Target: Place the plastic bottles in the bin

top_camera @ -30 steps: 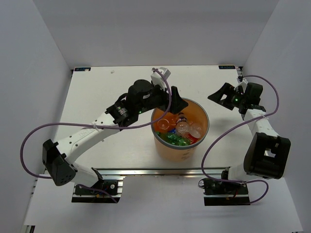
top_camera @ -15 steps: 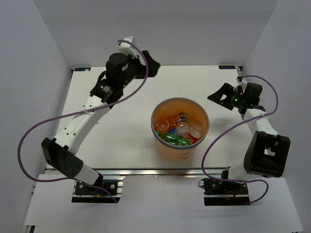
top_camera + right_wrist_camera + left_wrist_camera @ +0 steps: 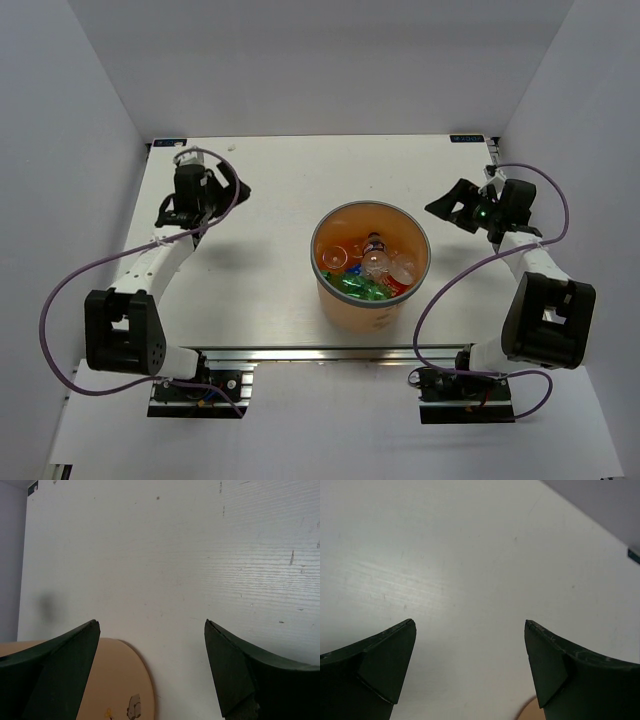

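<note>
Left gripper (image 3: 230,187), jaws wide and empty, has swung back from over the bin (image 3: 360,312), now well to its left, across it from the equally open, empty right gripper (image 3: 446,206); the plastic bottles (image 3: 372,264) lie inside and none shows outside, so the task looks finished.

overhead from near edge, wrist views close, facing down, all share table (image 3: 270,200)

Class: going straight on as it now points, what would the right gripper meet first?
Likely the bare table; the right gripper's line seems to pass beside the bin, though depth is unclear.
</note>
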### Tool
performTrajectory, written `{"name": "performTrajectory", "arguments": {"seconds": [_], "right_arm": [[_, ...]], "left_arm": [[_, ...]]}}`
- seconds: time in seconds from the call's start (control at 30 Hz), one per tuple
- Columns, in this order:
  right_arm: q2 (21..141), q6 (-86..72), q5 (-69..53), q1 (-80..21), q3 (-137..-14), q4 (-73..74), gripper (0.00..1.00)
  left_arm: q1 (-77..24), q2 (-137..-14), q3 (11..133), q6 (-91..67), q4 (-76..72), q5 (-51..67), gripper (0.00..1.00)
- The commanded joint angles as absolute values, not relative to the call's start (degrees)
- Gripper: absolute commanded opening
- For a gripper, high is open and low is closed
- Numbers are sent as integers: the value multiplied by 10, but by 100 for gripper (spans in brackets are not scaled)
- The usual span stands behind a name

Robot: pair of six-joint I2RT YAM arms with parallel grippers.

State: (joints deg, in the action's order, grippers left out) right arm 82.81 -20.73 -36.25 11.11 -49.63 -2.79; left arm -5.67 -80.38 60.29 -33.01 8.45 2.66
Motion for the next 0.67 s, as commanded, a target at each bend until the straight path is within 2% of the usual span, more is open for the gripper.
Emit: {"name": "performTrajectory", "arguments": {"seconds": [0.0, 0.3, 0.63], "right_arm": [[799, -207, -373, 109, -489, -73, 89], [785, -200, -353, 108, -480, -81, 89], [779, -192, -328, 109, -475, -76, 89]], "left_arm": [[-64, -773, 559, -340, 32, 26, 98], [-64, -766, 537, -325, 30, -29, 98], [-64, -773, 531, -320, 32, -22, 98]]}}
